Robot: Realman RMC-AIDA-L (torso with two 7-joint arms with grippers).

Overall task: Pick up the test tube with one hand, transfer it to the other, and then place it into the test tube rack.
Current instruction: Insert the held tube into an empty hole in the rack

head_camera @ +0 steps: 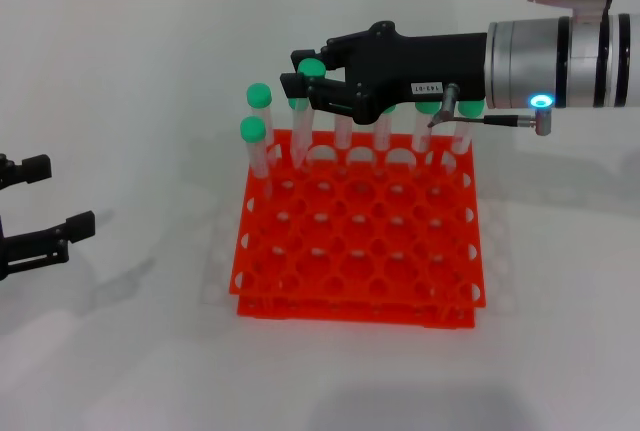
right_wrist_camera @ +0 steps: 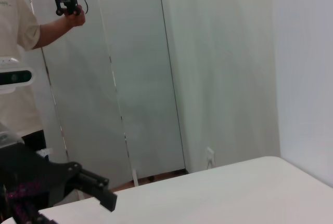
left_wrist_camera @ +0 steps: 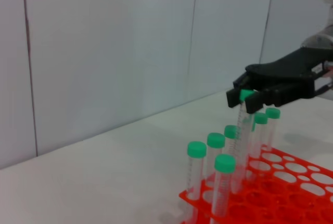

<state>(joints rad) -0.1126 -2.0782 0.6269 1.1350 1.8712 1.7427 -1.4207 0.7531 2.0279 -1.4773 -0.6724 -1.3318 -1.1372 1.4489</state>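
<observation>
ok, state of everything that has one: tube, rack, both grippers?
Held tube: upright, cap pinched by the right gripper, lower end at the rack's back row.
Rack: flat on the table, other green-capped tubes standing along its back and left edge, most holes empty.
Right gripper: shut on the tube's cap, over the rack's back row.
Left gripper: open, empty, left of the rack.

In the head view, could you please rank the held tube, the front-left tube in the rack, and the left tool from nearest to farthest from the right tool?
1. Held tube: in the right tool, over the rack's back row.
2. Front-left tube: on the rack's left edge, lower left of that tool.
3. Left tool: open at the far left edge, off the rack.
</observation>
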